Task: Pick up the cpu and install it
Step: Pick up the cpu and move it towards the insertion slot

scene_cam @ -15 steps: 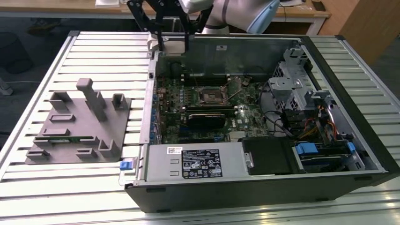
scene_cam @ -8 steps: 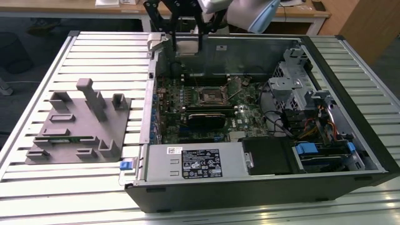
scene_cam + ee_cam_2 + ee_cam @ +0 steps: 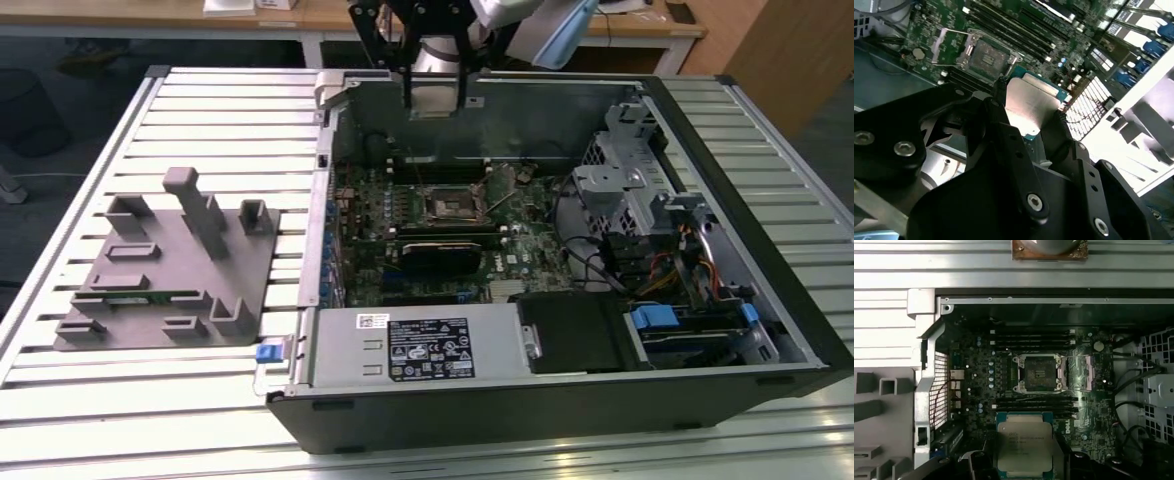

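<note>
The cpu (image 3: 1030,104), a small flat square chip with a pale silvery top, is clamped between my gripper's (image 3: 1031,107) black fingers (image 3: 1004,135). In the exterior view my gripper (image 3: 437,100) hangs with the cpu (image 3: 437,96) over the inside of the open computer case (image 3: 747,180). The open, empty socket (image 3: 451,205) lies on the green motherboard below and nearer the camera. In the first wrist view the cpu (image 3: 1024,442) sits level in the gripper (image 3: 1024,460), apart from the socket (image 3: 1037,372), whose metal load frame is folded open beside it.
A grey plastic holder (image 3: 167,270) with upright posts stands on the slatted table at the exterior view's left, with a thin green memory stick (image 3: 134,297) in it. Inside the case are a drive cage (image 3: 634,180), cables and a power supply (image 3: 420,345).
</note>
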You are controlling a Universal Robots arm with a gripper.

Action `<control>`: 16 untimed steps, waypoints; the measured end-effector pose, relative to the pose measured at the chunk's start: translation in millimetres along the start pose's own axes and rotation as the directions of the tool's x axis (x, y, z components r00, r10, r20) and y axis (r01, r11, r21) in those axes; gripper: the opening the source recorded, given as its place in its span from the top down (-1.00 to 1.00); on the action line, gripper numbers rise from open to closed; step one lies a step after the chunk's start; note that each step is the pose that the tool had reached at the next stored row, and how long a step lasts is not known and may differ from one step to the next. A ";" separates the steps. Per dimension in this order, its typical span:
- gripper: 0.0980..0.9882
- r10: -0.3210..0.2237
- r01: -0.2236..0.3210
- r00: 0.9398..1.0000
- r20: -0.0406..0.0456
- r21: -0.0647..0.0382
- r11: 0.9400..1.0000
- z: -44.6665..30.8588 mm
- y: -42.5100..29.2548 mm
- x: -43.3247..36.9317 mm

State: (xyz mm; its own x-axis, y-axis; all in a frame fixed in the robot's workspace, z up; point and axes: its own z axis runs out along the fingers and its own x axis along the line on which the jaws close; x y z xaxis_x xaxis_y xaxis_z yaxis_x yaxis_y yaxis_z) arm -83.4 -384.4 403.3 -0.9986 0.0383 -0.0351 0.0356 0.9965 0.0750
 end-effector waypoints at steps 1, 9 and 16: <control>0.04 0.000 0.000 1.000 0.001 0.000 1.000 0.3 0.5 -3.3; 0.04 0.000 0.000 1.000 0.005 -0.020 1.000 2.0 5.3 -30.1; 0.04 0.001 -0.001 1.000 0.002 -0.022 1.000 3.5 7.0 -58.2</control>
State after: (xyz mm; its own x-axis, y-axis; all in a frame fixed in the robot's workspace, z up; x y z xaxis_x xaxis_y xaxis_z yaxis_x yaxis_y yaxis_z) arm -24.8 -379.4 402.4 -0.9985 0.0392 -0.0373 0.0354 0.9946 0.0972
